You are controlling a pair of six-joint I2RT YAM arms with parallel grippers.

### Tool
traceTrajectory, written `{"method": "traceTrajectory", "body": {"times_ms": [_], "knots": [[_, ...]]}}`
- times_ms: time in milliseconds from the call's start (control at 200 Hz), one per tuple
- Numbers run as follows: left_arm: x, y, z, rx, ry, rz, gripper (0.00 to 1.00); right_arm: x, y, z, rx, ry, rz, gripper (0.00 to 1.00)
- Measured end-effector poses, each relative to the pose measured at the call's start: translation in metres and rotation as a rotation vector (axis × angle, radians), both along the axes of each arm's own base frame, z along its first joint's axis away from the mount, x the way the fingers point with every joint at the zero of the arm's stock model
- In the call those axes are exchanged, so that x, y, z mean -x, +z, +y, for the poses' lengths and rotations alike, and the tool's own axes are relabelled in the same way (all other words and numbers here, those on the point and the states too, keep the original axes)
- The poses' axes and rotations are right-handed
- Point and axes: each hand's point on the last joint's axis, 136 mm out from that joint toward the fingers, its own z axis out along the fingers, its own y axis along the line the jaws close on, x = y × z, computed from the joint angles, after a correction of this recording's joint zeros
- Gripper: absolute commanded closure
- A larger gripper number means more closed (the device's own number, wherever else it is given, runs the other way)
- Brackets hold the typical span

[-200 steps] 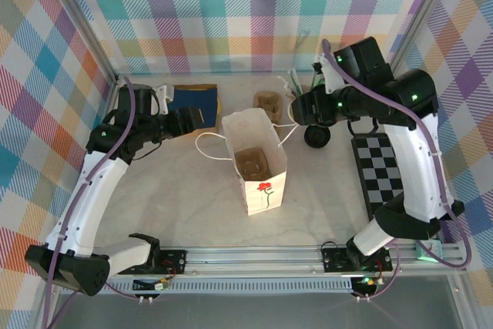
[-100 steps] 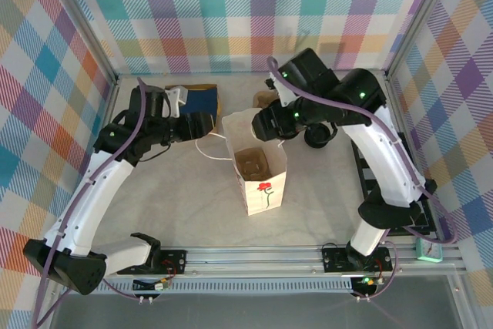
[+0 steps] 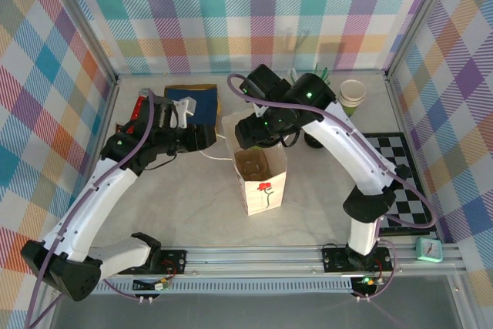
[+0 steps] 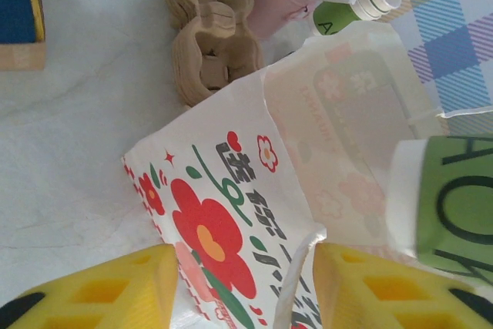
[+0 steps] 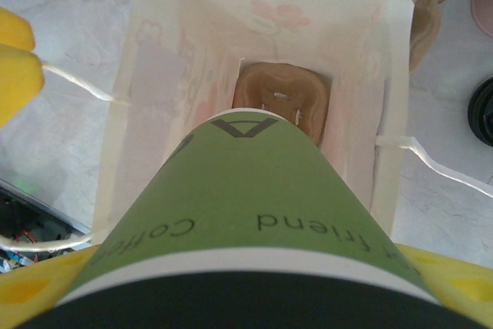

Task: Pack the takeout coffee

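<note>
Right gripper holds the coffee above the open bag

Right gripper's yellow fingers are clamped on either side of the takeout coffee, gripping it near its cream-white band and black lid. In the right wrist view the cup's green body points down into the mouth of the white paper bag, which stands upright near the middle of the table with a red flower printed on its near face. A brown pulp carrier lies flat on the bag's floor, directly under the cup. The cup's base is at about the level of the bag's rim; whether it has passed below the rim I cannot tell.

Left gripper is at the bag's left side with its jaws apart. The bag's flowered wall and one white cord handle lie in the gap between its fingers, and neither finger is seen pressing on them.

Behind the bag a stack of pulp carriers sits on the table, and a stack of green-and-white cups stands near the back right corner
</note>
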Motion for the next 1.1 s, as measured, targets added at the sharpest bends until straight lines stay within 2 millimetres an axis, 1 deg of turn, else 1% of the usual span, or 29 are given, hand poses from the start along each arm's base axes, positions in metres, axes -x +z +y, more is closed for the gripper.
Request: {"method": "traceTrajectory", "body": {"times_ms": [210,320,420,545,640,820,1100], "knots": [[0.011,0.004,-0.004,0.030,-0.011,-0.013,0.71,-0.003,-0.011,0.005,0.034,-0.020,0.006,0.66],[0.018,0.004,-0.006,0.045,-0.014,-0.009,0.75,0.000,-0.020,0.006,0.064,-0.020,0.016,0.67],[0.026,0.005,-0.012,0.055,-0.034,-0.006,0.78,0.003,-0.036,0.005,0.107,-0.025,0.043,0.69],[0.033,0.008,-0.018,0.072,-0.053,-0.014,0.79,0.005,-0.061,0.002,0.167,-0.037,0.083,0.69],[0.040,0.011,-0.024,0.091,-0.070,-0.021,0.80,0.007,-0.073,-0.001,0.189,-0.049,0.099,0.69],[0.052,0.009,-0.034,0.102,-0.097,-0.016,0.80,0.008,-0.078,-0.001,0.181,-0.056,0.103,0.70],[0.060,0.012,-0.037,0.118,-0.097,-0.010,0.78,0.009,-0.077,0.001,0.170,-0.052,0.103,0.69]]}}
